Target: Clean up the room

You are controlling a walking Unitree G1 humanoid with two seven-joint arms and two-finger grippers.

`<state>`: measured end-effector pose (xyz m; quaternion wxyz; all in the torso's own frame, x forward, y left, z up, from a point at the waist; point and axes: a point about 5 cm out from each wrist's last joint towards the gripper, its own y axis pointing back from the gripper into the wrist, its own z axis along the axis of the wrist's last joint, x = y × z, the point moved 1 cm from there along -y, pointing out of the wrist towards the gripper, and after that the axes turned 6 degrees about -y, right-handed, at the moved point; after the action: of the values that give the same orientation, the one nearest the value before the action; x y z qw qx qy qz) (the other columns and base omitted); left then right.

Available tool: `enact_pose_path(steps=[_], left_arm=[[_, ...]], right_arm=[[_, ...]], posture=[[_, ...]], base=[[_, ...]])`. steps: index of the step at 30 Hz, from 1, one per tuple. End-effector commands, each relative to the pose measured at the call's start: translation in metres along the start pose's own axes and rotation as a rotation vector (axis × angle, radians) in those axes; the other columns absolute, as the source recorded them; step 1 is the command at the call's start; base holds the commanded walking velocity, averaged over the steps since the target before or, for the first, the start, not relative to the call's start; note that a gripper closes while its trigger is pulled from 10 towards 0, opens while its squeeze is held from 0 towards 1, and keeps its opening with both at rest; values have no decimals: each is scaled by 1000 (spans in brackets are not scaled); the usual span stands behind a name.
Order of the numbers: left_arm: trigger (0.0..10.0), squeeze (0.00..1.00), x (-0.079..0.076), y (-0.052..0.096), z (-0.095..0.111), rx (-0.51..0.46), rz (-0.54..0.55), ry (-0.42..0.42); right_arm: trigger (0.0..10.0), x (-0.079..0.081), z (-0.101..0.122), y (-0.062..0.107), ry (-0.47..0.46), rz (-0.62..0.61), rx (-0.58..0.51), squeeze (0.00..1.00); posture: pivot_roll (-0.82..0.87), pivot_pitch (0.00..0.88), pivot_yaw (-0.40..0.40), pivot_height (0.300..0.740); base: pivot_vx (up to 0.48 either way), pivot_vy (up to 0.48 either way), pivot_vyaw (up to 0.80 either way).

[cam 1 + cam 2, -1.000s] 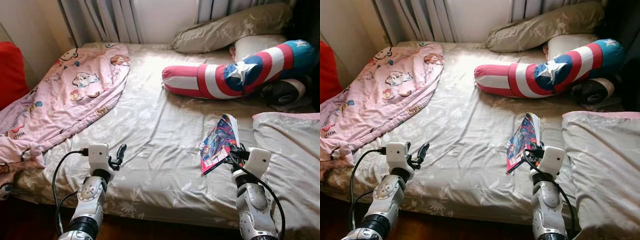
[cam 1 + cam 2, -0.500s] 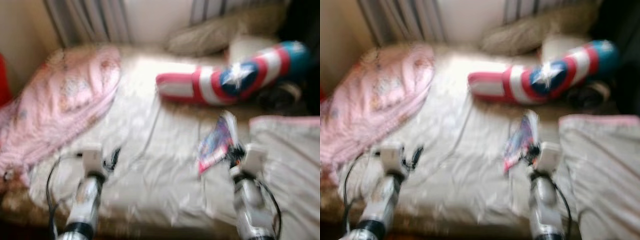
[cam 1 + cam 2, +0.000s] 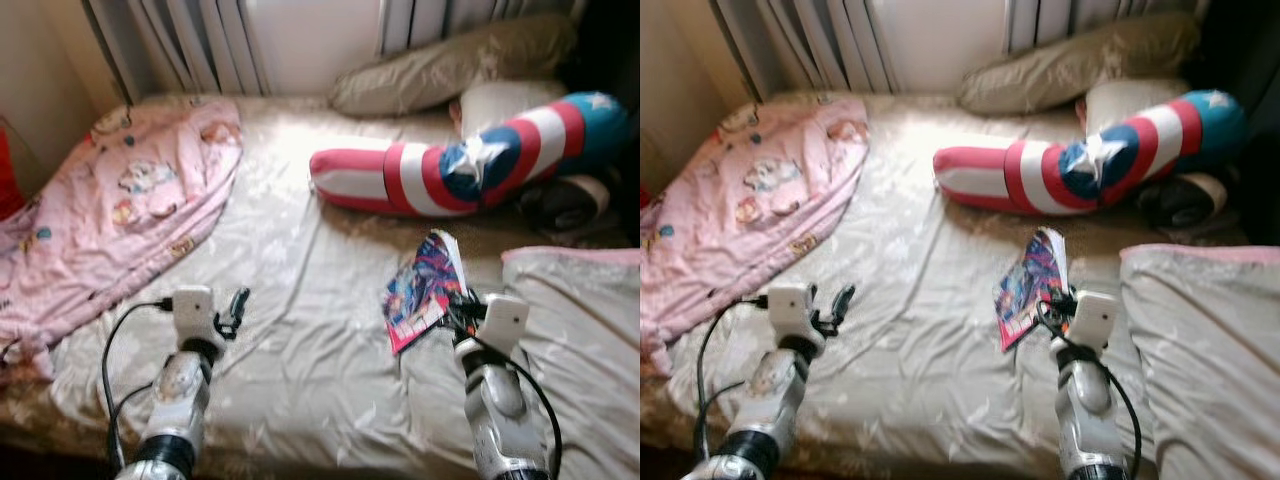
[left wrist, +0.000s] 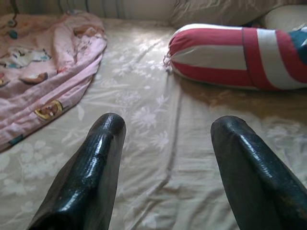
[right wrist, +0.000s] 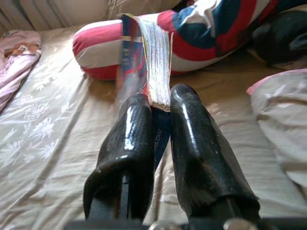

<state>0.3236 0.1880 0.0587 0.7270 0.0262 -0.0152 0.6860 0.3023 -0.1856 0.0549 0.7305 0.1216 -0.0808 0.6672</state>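
My right gripper (image 3: 462, 308) is shut on a colourful comic book (image 3: 424, 286), held edge-up a little above the bed's sheet (image 3: 300, 300). In the right wrist view the book's page block (image 5: 156, 64) sticks out between the two black fingers (image 5: 132, 143). My left gripper (image 3: 238, 305) hovers open over the sheet at the near left, with nothing between its fingers (image 4: 93, 172). A pink cartoon blanket (image 3: 110, 220) lies crumpled on the bed's left side. A red, white and blue star bolster (image 3: 460, 165) lies across the back right.
Grey pillows (image 3: 440, 65) lean at the head of the bed under the curtains (image 3: 190, 40). A folded grey quilt with pink trim (image 3: 580, 330) covers the near right. A dark round object (image 3: 565, 205) sits behind the quilt. A red thing (image 3: 8, 185) shows at the far left edge.
The whole picture has shifted and blurred, so the camera moved toward the bed. The right gripper still holds the comic; the left stays open.
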Motion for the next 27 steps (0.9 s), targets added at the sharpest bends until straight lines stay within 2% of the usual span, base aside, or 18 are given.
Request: enact_pose_path(steps=[1, 11, 13, 17, 20, 23, 27], left_arm=[[10000, 0, 2, -1, 4, -19, 7, 1], [10000, 0, 5, -3, 12, -56, 23, 15], [10000, 0, 9, -2, 13, -62, 34, 14], [10000, 0, 9, -2, 13, -61, 36, 14], [10000, 0, 9, -2, 13, -62, 36, 15], [10000, 0, 8, -2, 13, -62, 35, 16], [10000, 0, 7, -2, 13, -59, 32, 18]], right_arm=[[10000, 4, 11, -3, -5, 28, -46, 0], [10000, 12, 8, -3, 54, 94, -24, 0], [10000, 19, 6, -2, 72, 142, -15, 0], [10000, 26, 6, -1, 28, 202, -9, 0], [10000, 28, 6, -3, -11, 202, -1, 0], [10000, 27, 4, -5, 33, 199, 22, 0], [10000, 29, 5, -5, 48, 231, 28, 0]], posture=[[12, 64, 42, 740], [1, 49, 46, 740], [3, 42, 47, 740], [0, 34, 47, 740], [0, 32, 47, 740], [1, 35, 46, 740], [-1, 40, 47, 715]], base=[[0, 0, 0], [0, 0, 0], [0, 0, 0], [0, 0, 0], [0, 0, 0], [0, 0, 0], [0, 0, 0]])
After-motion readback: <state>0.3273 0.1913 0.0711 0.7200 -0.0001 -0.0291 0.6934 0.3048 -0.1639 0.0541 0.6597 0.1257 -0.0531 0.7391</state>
